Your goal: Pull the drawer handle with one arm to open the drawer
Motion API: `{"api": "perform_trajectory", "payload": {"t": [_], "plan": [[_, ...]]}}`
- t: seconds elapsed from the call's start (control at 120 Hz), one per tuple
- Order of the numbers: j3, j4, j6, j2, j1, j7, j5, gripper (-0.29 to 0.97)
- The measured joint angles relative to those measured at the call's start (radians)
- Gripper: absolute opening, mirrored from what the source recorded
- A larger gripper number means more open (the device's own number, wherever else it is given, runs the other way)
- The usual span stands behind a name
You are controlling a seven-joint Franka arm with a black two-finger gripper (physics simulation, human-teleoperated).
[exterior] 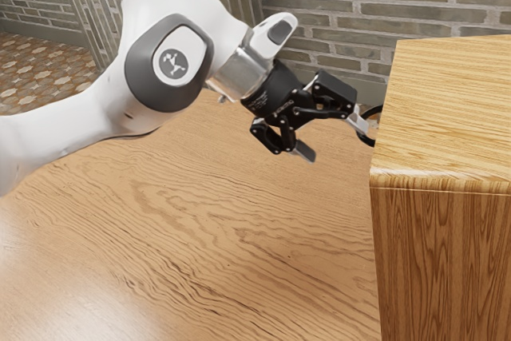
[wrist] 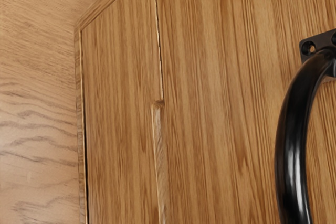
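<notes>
- Reaching in from the exterior view's left toward the wooden cabinet point(exterior: 447, 117) at its right, gripper point(exterior: 334, 137) spread wide: one fingertip low and clear of the cabinet, the other right at the black drawer handle point(exterior: 370, 129). Cannot tell whether it touches.
- Pinching nothing as yet. Drawer handle on the cabinet's front face near the top edge, beside the upper finger rather than between the two.
- Looking in the wrist view straight onto the drawer front point(wrist: 226, 103), with the drawer handle point(wrist: 292, 145) arching from its mounting plate point(wrist: 317, 46) close to the hand and a thin seam point(wrist: 157, 45) running beside.
- Judged: approach step, drawer seemingly not pulled out.
- Next: keeping the gripper spread wide, upper finger hooked at the bar, then drawing straight back from the cabinet.
</notes>
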Motion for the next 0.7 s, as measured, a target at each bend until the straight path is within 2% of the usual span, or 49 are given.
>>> {"api": "perform_trajectory", "payload": {"t": [0.167, 0.375, 0.7], "plan": [[0.020, -0.018, 0.002, -0.009, 0.003, -0.002, -0.003, 0.67], [0.005, -0.042, 0.000, -0.027, 0.041, -0.003, 0.001, 0.68], [0.079, -0.116, -0.001, -0.080, 0.015, -0.004, 0.000, 0.68]]}}
